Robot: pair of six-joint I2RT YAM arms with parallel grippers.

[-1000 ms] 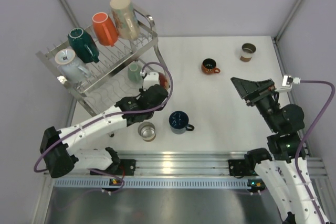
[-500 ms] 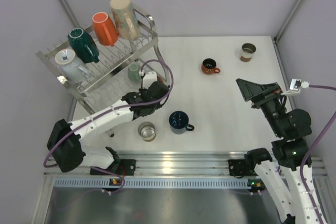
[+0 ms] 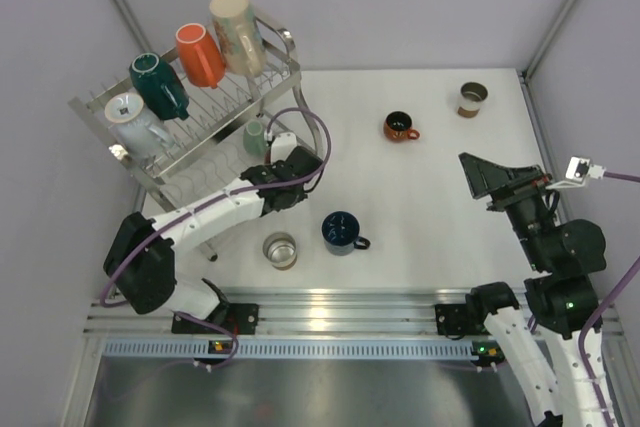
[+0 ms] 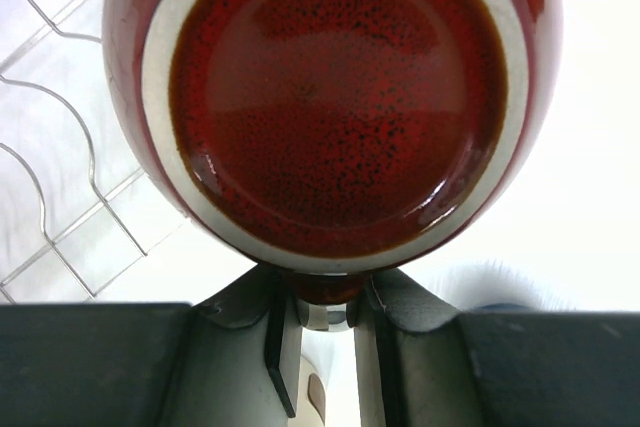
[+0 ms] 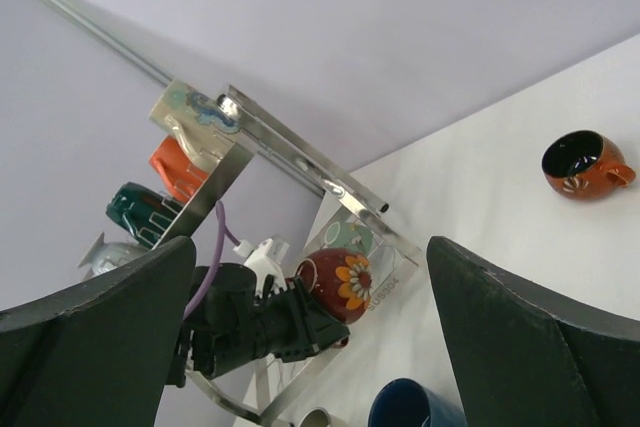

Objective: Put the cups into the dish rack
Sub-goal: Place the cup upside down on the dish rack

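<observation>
Centre left: the left gripper (image 4: 322, 312) clamps the red mug (image 4: 335, 97). We should ease it gently between the rack (image 3: 220, 99) tines.

Both arms share one build: slim white links between bulky black joint housings. A purple left cable (image 3: 300, 119) runs along the left arm (image 3: 210, 215), with a small white block (image 3: 283, 141) at the wrist. The right arm (image 3: 530, 347) has a purple right cable (image 3: 620, 177), a white plug (image 3: 578, 167), and a green light (image 3: 570, 304) on one black joint. The left gripper (image 4: 322, 305) has matte charcoal fingers (image 4: 120, 367). The right gripper (image 3: 487, 182) has broad black wedge-shaped fingers (image 5: 90, 327).
</observation>
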